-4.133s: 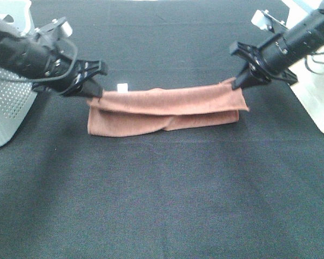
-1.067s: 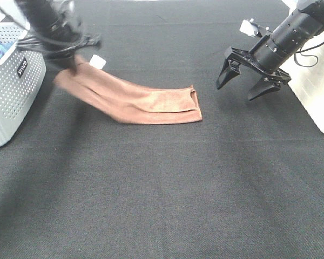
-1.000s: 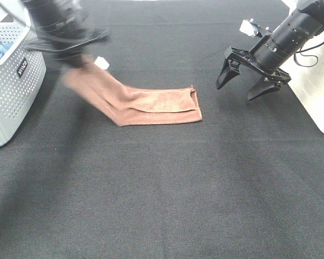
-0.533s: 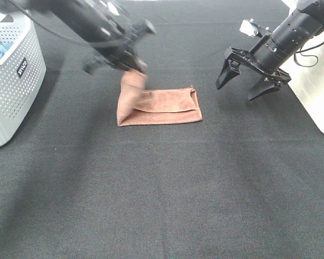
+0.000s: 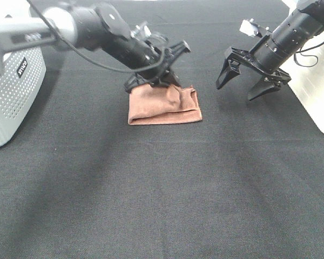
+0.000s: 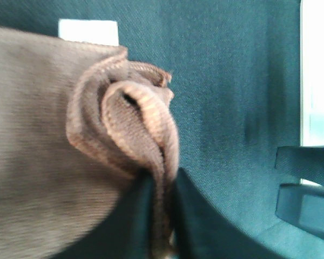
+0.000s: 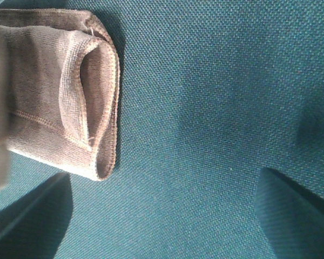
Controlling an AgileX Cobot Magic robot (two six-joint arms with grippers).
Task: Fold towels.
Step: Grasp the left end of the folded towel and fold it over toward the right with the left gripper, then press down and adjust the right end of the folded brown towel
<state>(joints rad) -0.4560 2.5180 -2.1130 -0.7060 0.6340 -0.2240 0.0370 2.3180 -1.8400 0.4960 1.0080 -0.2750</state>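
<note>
The towel [image 5: 164, 108] lies as a folded band on the black table [image 5: 162, 189], well apart from the grey basket [image 5: 13, 97]. The end nearer the basket is lifted and doubled over the rest. The left gripper [image 5: 159, 83] is clenched on that lifted end. In its wrist view the bunched hem sits pinched between the dark jaws, with the white tag [image 6: 88, 32] showing past it.

The likely trouble is a crooked fold. The held end looks rolled and crumpled rather than flat, so if it is let go here it may land short of the far edge or slump back toward the basket. The layers underneath are only resting on the table, so dragging the end across them could pull them out of line. A late release could lift the whole stack.

The right gripper [image 5: 237, 90] hangs beyond the towel, on the side away from the basket, with its jaws spread wide and nothing in them.

The basket's inside is hidden behind the left arm, so its contents cannot be told.
</note>
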